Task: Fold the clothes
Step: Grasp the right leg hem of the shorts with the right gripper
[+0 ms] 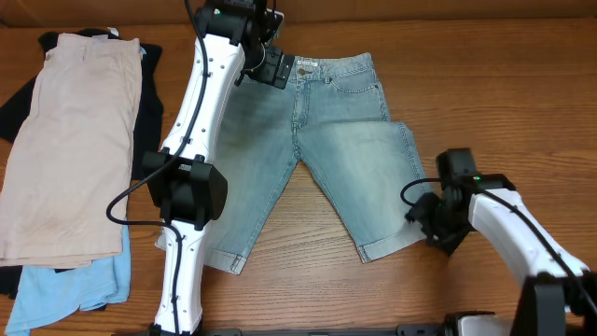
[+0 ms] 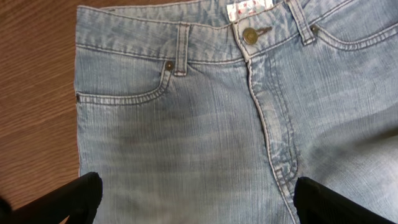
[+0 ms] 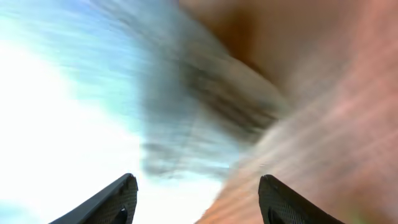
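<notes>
The light-wash denim shorts [image 1: 317,149] lie flat on the wooden table, front side up, waistband at the far edge and both cuffed legs spread toward me. My left gripper [image 1: 270,65] hovers open over the waistband's left part; its wrist view shows the button [image 2: 250,35], the fly and a front pocket [image 2: 124,93] between its spread fingers [image 2: 196,199]. My right gripper [image 1: 434,224] is open beside the right leg's cuff [image 1: 396,245]; its wrist view is blurred, with pale denim [image 3: 74,124] on the left and table on the right.
Beige shorts [image 1: 70,140] lie at the left over a dark garment [image 1: 19,93], with a sky-blue garment [image 1: 75,285] under their near end. Bare wooden table [image 1: 504,93] shows to the right of the denim shorts.
</notes>
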Available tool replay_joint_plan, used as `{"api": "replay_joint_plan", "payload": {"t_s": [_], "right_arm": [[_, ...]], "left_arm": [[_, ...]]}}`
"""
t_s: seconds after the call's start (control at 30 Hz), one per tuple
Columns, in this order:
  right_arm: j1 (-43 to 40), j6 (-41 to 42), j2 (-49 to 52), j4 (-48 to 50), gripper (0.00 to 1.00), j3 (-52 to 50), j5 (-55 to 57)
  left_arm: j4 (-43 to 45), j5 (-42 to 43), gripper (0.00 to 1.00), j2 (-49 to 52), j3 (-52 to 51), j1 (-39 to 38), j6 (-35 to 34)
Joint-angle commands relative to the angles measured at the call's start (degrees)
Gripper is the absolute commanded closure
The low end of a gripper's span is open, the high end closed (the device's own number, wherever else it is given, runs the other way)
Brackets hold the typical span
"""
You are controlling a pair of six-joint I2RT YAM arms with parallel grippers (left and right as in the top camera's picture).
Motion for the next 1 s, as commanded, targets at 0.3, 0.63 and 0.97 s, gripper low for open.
{"api": "replay_joint_plan", "payload": {"t_s": [0.3,0.63,0.97], "right_arm": [[-0.1,-9.8,-0.2,14.2,0.40,1.5,-3.2],[-0.1,-6.7,5.3,11.3,0.38,1.4,0.5],[-0.1,-0.6,5.5,9.4,0.35,-4.5,1.3]], "left_arm": [[0.2,-1.0,0.00,-1.7,-0.2,-0.1,1.2],[0.2,-1.2,0.00,-1.7,-0.2,-0.1,1.2],[0.1,-2.5,0.00,-1.7,-0.2,-0.1,1.2]]}}
